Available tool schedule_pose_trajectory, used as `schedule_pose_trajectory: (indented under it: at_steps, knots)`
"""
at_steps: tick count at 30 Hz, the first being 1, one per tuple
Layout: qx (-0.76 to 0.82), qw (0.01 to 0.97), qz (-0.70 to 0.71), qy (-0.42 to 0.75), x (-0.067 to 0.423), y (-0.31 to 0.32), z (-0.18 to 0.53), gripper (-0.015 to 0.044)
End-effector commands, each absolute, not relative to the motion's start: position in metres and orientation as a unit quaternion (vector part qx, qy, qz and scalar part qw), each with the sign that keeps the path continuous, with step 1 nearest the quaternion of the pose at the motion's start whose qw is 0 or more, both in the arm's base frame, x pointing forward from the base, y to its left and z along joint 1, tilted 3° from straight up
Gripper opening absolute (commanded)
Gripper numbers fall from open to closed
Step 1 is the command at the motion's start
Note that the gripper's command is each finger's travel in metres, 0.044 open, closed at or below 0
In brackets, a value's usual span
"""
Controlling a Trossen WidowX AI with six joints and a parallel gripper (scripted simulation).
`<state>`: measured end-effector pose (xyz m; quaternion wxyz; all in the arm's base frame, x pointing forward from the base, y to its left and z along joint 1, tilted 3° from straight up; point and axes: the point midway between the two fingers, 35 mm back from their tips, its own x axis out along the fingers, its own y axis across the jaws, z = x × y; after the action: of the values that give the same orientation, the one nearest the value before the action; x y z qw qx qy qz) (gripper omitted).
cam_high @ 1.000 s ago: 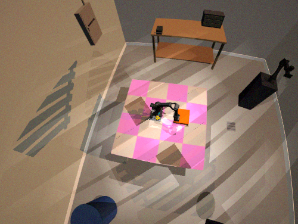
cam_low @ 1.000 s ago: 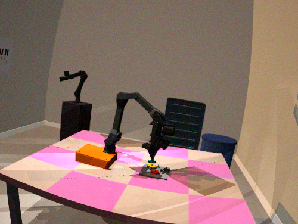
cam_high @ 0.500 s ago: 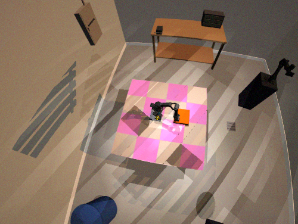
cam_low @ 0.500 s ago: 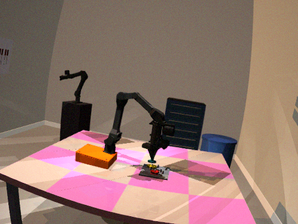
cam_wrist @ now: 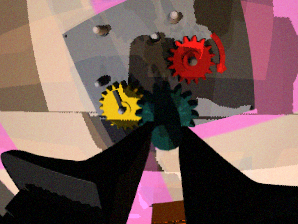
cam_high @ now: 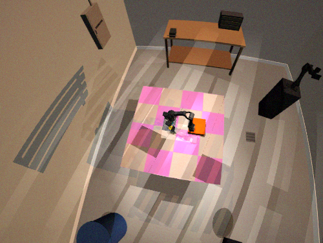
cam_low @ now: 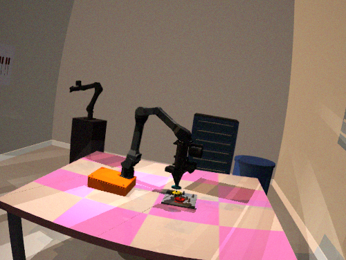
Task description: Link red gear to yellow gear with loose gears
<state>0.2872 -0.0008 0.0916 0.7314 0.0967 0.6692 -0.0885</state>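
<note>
My gripper (cam_low: 176,184) (cam_wrist: 166,129) is shut on a teal gear (cam_low: 176,187) (cam_wrist: 188,113) and holds it above the grey board (cam_low: 189,205) (cam_wrist: 86,50). In the wrist view the teal gear overlaps the right edge of the yellow gear (cam_low: 176,193) (cam_wrist: 110,111) and lies below the red gear (cam_low: 180,199) (cam_wrist: 181,64). The fingers and teal gear hide the board under them. Several bare pegs show in the wrist view, including one peg (cam_wrist: 174,16) at the top and another peg (cam_wrist: 154,36) left of the red gear. I cannot make out any loose gears on the table.
The arm stands by an orange block (cam_high: 201,126) (cam_low: 111,180) on the pink and beige checkered table (cam_high: 156,161) (cam_low: 180,238). A curved red arrow (cam_wrist: 220,54) lies beside the red gear. A workbench (cam_high: 203,32), a blue bin (cam_high: 113,226) (cam_low: 254,162) and a second arm on a black pedestal (cam_low: 86,138) stand away from the table.
</note>
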Motion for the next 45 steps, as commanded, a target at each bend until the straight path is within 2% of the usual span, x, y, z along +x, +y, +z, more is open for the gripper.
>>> schedule_pose_trajectory:
  at_steps: [1,28,45]
  knots:
    - [0.096,0.730,-0.086,0.671,0.286,0.000,0.092,0.0000]
    - [0.035,0.736,-0.030,0.676,0.288,-0.001,0.071,0.0000]
    - [0.133,0.725,-0.119,0.666,0.290,0.000,0.046,0.0000]
